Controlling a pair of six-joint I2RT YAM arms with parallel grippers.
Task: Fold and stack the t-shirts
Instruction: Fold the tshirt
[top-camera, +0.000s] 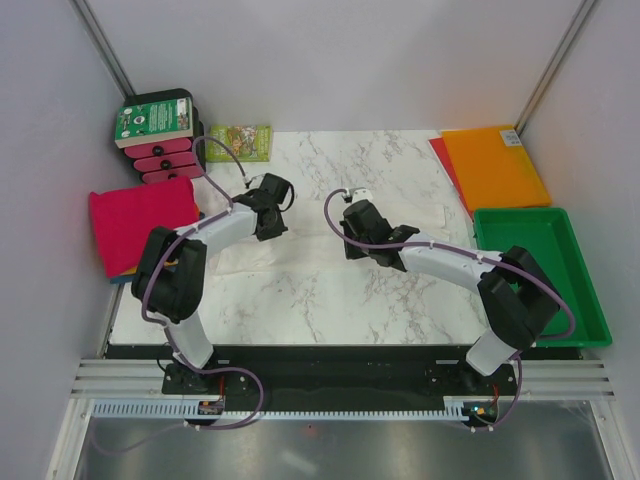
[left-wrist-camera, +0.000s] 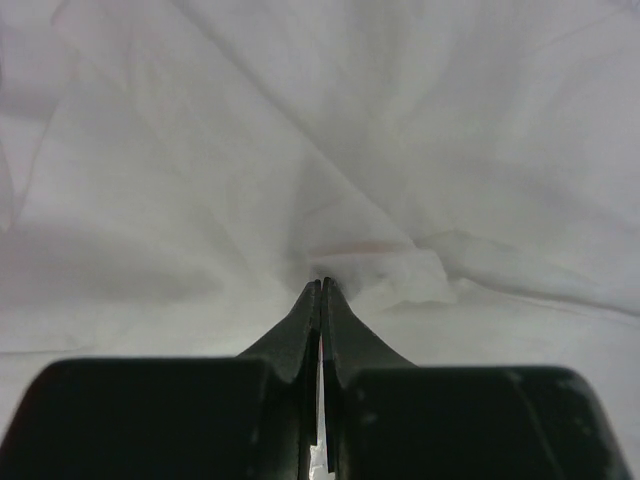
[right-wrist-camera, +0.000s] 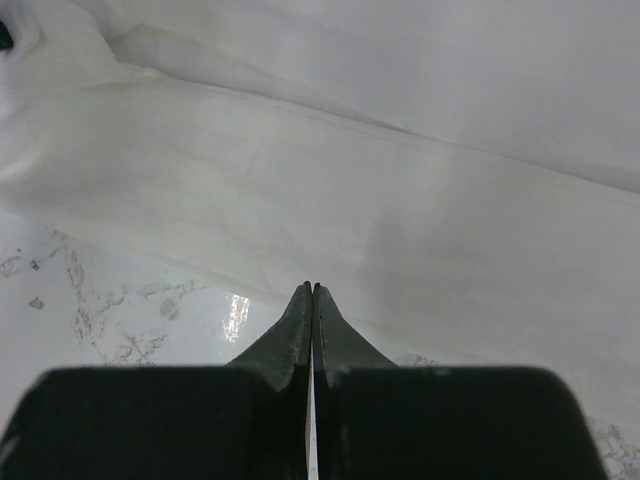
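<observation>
The thin white t-shirt (top-camera: 245, 258) lies spread on the marble table between the arms and is hard to tell from it. My left gripper (top-camera: 272, 203) is shut on a puckered pinch of the white t-shirt (left-wrist-camera: 400, 150), with the cloth bunching at its tips (left-wrist-camera: 321, 283). My right gripper (top-camera: 352, 222) is shut, its tips (right-wrist-camera: 311, 288) right at the near hem of the white t-shirt (right-wrist-camera: 350, 200), which lies flat. The folded magenta-pink shirt (top-camera: 140, 220) tops a pile at the left, with orange and blue edges (top-camera: 125, 271) showing below.
A green plastic tray (top-camera: 590, 300) stands at the right edge. A flat orange sheet (top-camera: 495, 165) lies over a red one at the back right. A stack of pink boxes (top-camera: 160, 135) and a green packet (top-camera: 238, 142) sit at the back left.
</observation>
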